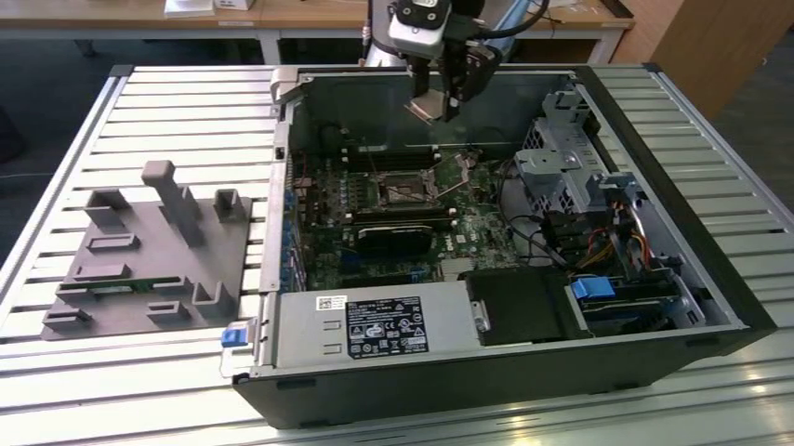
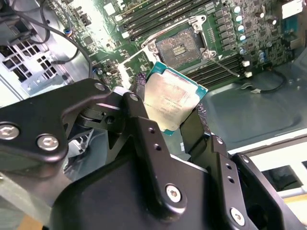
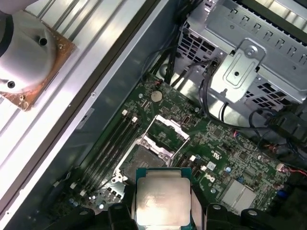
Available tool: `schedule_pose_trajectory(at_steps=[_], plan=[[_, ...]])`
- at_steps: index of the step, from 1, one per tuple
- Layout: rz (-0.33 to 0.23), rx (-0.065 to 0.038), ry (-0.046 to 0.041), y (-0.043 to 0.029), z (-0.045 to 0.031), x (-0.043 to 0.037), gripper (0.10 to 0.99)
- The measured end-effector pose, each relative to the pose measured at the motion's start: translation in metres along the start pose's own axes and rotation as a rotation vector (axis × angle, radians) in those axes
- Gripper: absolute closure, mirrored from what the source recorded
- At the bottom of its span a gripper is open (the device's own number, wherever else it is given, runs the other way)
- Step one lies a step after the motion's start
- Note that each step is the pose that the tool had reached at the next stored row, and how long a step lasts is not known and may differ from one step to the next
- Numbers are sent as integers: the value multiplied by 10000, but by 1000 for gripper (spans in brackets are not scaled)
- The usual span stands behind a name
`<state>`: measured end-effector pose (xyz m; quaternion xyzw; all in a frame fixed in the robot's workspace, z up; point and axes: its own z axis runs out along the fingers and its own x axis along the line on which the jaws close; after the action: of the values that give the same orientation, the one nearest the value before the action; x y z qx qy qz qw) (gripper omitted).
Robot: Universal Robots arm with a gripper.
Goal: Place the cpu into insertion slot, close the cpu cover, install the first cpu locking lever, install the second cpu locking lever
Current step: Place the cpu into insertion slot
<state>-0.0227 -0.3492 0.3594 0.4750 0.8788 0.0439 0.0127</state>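
- Closest to the wrist cameras, the gripper [image 2: 170, 96] has its jaws clamped on two opposite edges of the cpu [image 3: 163, 201], with the metal top facing the cameras.
- In the exterior view I see the arm's tool in the upper middle of the frame, hanging over the open computer case [image 1: 522, 381], apart from the board.
- Beyond the chip lies the insertion slot [image 2: 180, 45], uncovered and bare; the cpu is not in it yet.
- Past that, the cpu cover [image 3: 170, 124] stands swung up on the slot's far side.
- My worry: in the second wrist view the chip looks turned relative to the slot, so a skewed descent could set a corner on the rim or contacts.
- The edge grip is slim. A knock against the raised cover or the memory slots [image 3: 112, 143] could shift the chip.
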Motion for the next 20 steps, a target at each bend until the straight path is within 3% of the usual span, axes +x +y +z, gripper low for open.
schedule_pose_trajectory(at_steps=[20], plan=[[1958,-38,-176,-1,10,0,545]])
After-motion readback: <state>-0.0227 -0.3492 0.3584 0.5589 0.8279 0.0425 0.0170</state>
